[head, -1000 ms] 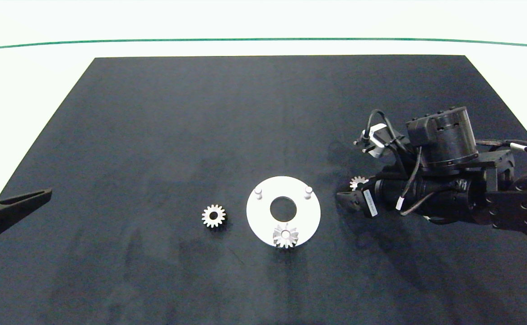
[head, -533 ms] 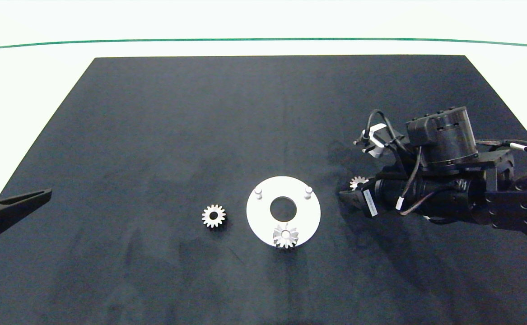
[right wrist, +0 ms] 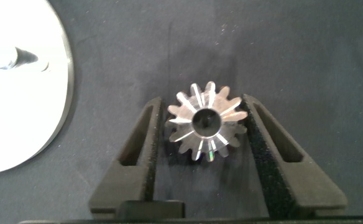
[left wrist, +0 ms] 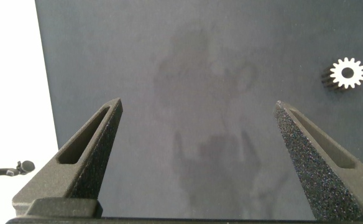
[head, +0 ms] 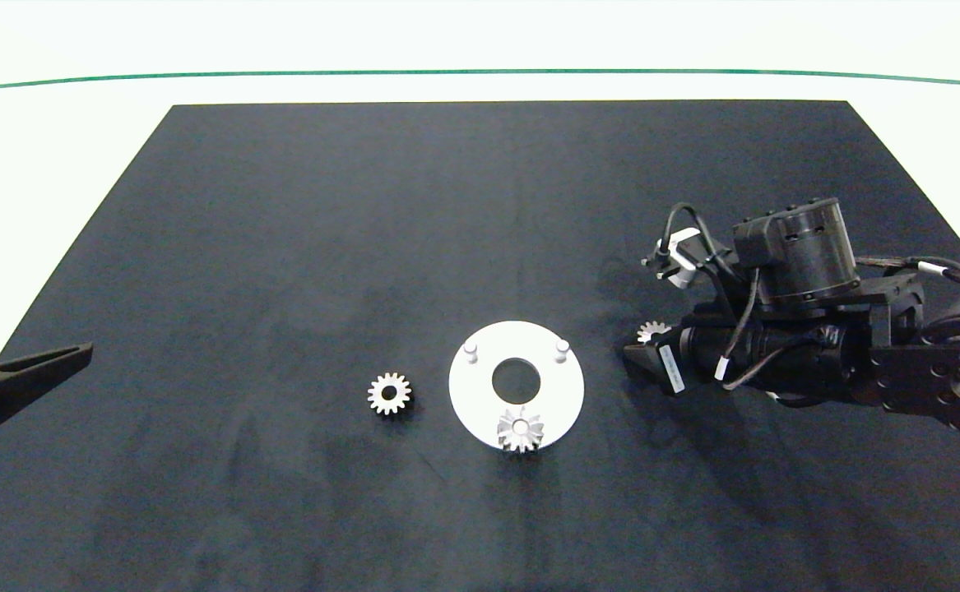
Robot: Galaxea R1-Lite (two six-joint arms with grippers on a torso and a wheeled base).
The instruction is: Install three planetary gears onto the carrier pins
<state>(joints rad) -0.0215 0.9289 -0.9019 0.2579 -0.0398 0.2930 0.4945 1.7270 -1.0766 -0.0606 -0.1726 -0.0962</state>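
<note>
One gear is already set on the near pin of the white disc, so one of three is done. Two pins at the far side of the disc are bare and still to be filled. A second gear is left lying flat on the dark mat of the tabletop, just beside the disc on its left. The third gear is seen between the fingers of the right hand, to the right of the disc and near it. The pads are closed in on its teeth from both sides, so it is judged to be gripped, though it may yet be resting on the mat. The left hand is parked at the left edge of the mat, spread wide and holding nothing. The gears are shiny metal with pointed teeth and a round hole in the middle. The disc is flat, smooth and white with a big middle hole, and the pins are short round pegs. The finger pads are rough and grainy.
</note>
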